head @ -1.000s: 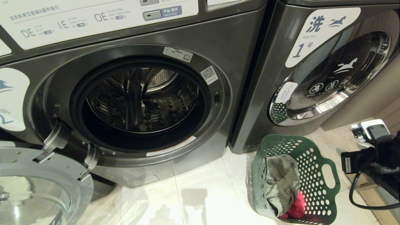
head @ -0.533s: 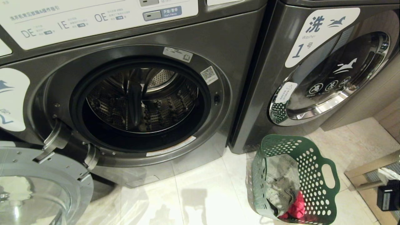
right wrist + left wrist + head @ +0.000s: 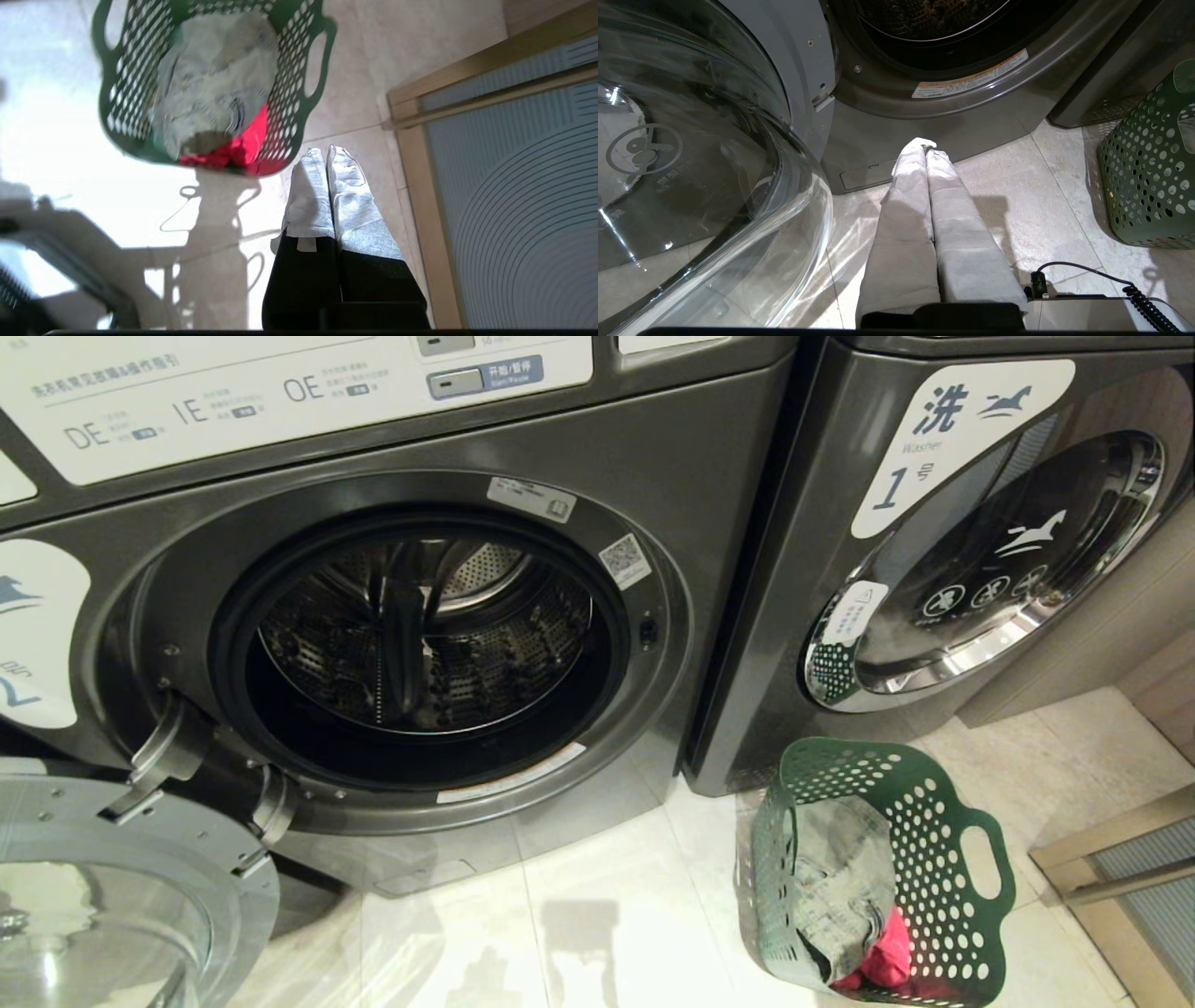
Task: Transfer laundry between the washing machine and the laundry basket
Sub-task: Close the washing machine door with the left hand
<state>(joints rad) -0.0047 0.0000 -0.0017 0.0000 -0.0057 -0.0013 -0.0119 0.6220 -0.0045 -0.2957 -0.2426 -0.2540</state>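
The washing machine (image 3: 728,476), dark grey and marked 2, fills the head view with its door (image 3: 112,887) swung open at the lower left; the drum looks bare. The green perforated laundry basket (image 3: 934,803) stands on the floor at the lower right. In it lies the laundry: a grey-green garment (image 3: 845,887) over a red-pink one (image 3: 887,957). Neither arm shows in the head view. My left gripper (image 3: 926,145) hangs shut and empty low before the washer's base. My right gripper (image 3: 325,151) is shut and empty above the floor just beside the basket (image 3: 299,93).
A like washer numbered 1 (image 3: 934,457) stands to the right with its door closed. A wood-framed panel with a grille (image 3: 1120,868) lies at the far right. Pale floor tiles (image 3: 597,915) stretch between the washer and the basket.
My right arm, seen at the right edge a second ago, has drawn back out of the head view. The basket and the laundry have stayed put.
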